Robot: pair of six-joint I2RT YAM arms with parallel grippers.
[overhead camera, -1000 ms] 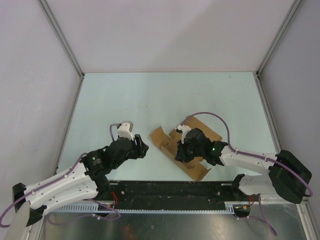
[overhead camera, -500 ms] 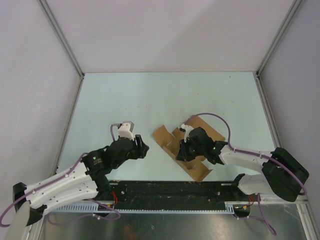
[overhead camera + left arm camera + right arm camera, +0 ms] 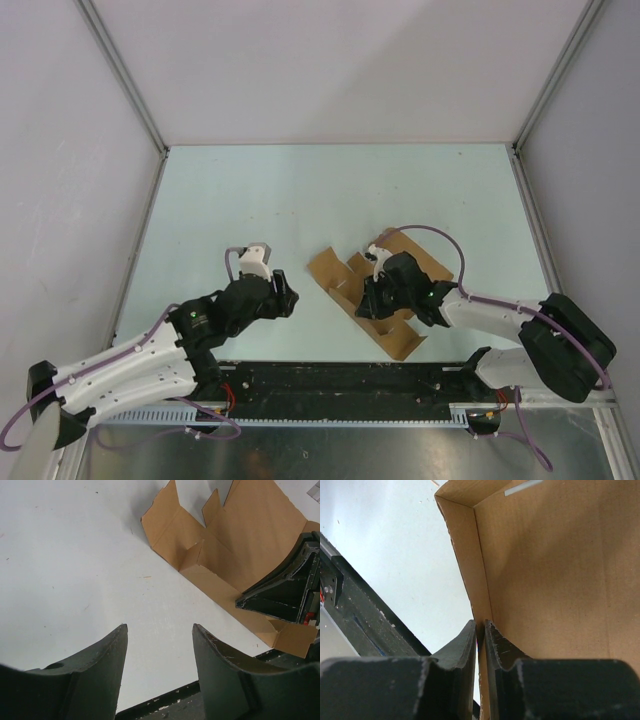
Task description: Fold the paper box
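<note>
The right gripper point(image 3: 481, 627) has its two black fingers drawn almost together, pinching a thin upright wall of the plain brown die-cut cardboard paper box point(image 3: 545, 570). The wall's edge runs between the fingertips and rises toward 12 o'clock in the wrist view, meeting a second raised wall at a corner near 11 o'clock. The box's broad inner panel spreads out at 3 o'clock of that wall, with a short slot cut through it, showing the pale table, near the top edge.

From above, the right gripper point(image 3: 368, 300) sits over the middle of the paper box point(image 3: 335, 272). Flat flaps stick out from under it toward 10 o'clock, 1 o'clock and 5 o'clock. The sheet lies on the pale blue-green table point(image 3: 300, 190), at roughly 5 o'clock of the table's middle and close to the black rail point(image 3: 340, 380) along the near edge. The right arm reaches in from 4 o'clock.

The left gripper point(image 3: 160, 630) has its jaws spread wide with nothing between them, only bare table point(image 3: 65, 555). In its wrist view the paper box point(image 3: 240, 535) lies at 1 o'clock, apart from the fingertips. From above, the left gripper point(image 3: 287, 297) is at 9 o'clock of the box, near it but not touching, and its arm comes from 8 o'clock.
</note>
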